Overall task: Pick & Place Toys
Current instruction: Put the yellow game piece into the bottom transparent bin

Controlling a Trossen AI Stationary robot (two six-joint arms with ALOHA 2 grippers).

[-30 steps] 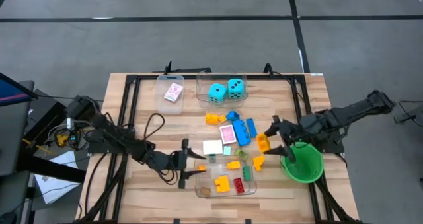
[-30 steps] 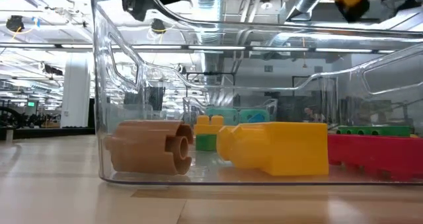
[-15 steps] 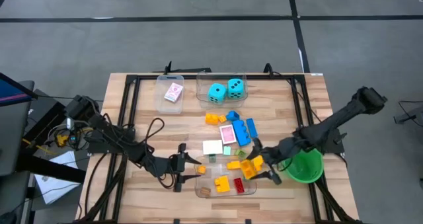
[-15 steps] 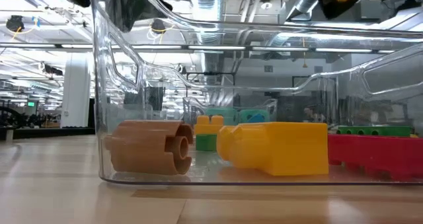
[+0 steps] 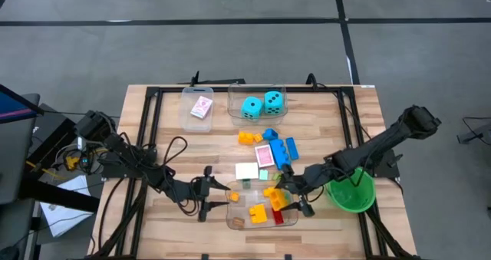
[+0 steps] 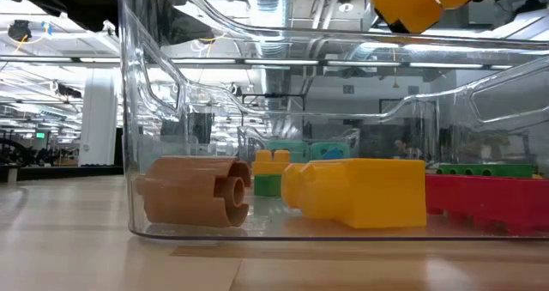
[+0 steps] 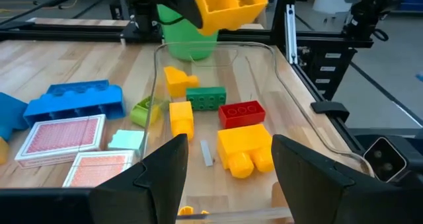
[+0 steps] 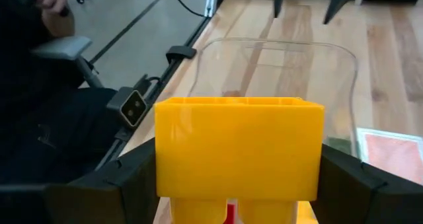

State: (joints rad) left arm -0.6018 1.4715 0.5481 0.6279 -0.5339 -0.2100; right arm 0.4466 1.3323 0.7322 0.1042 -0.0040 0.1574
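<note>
raised yellow brick (image 6: 422, 1) cut off by top edge

Glossy plastic brick (image 8: 239, 148) (clear tub (image 6: 257, 111)), wooden table (image 5: 360, 114).

Over the near clear tub (image 5: 261, 212): blocked by the right gripper (image 5: 289, 198), fingers clamped on a yellow brick (image 7: 228, 6) above the rim. Inside, crowded with a second yellow brick (image 7: 246, 149), a red brick (image 7: 241, 112) and a green brick (image 7: 205, 96). Just left of the tub: taken up by the left gripper (image 5: 211, 196), fingers apart. Bare tabletop (image 5: 165, 110) at the far left corner. Right side obstructed by the green bowl (image 5: 350, 192) and the right arm.
</note>
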